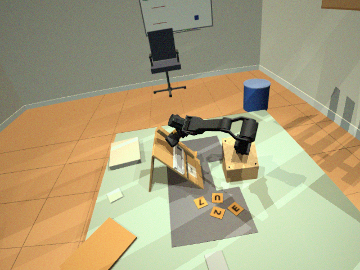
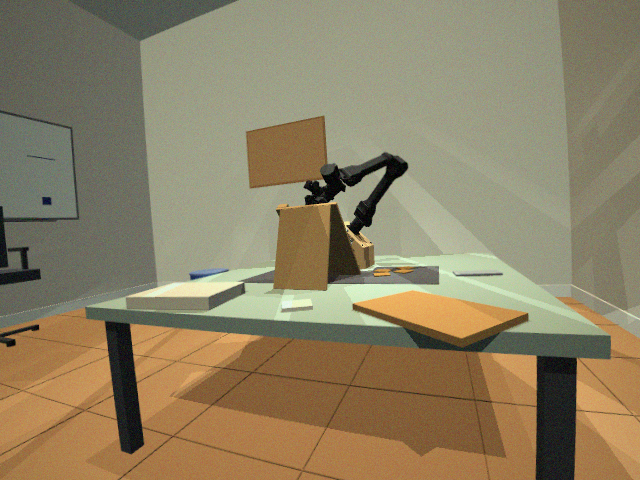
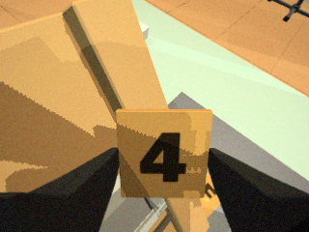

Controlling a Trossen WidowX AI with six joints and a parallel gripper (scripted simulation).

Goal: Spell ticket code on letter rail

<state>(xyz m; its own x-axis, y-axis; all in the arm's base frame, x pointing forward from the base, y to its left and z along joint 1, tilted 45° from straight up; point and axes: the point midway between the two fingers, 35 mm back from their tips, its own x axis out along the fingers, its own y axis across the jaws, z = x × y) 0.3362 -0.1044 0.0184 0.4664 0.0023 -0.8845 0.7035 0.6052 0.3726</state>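
My gripper (image 1: 171, 140) (image 3: 162, 154) is shut on an orange tile marked 4 (image 3: 188, 123), in front of the upper part of the sloping wooden board (image 1: 162, 151) (image 2: 302, 248) (image 3: 34, 63). Whether the tile touches the board is not clear. The pale rail (image 1: 178, 160) runs across the board; whether it holds tiles is not readable. A white card (image 1: 192, 170), seemingly the ticket, sits lower on the board, its print too small to read. Tiles marked 7 (image 1: 200, 202), U (image 1: 217, 197), 2 (image 1: 217, 212) and E (image 1: 235, 208) lie on the grey mat (image 1: 189, 232). Another lettered tile (image 3: 210, 197) is partly hidden behind the held one.
The arm's wooden base block (image 1: 241, 171) is right of the board. A cream box (image 1: 125, 153) (image 2: 175, 297), a small pale pad (image 1: 115, 195) (image 2: 296, 305) and a large orange panel (image 1: 100, 247) (image 2: 439, 315) lie around it on the counter. The panel overhangs the edge.
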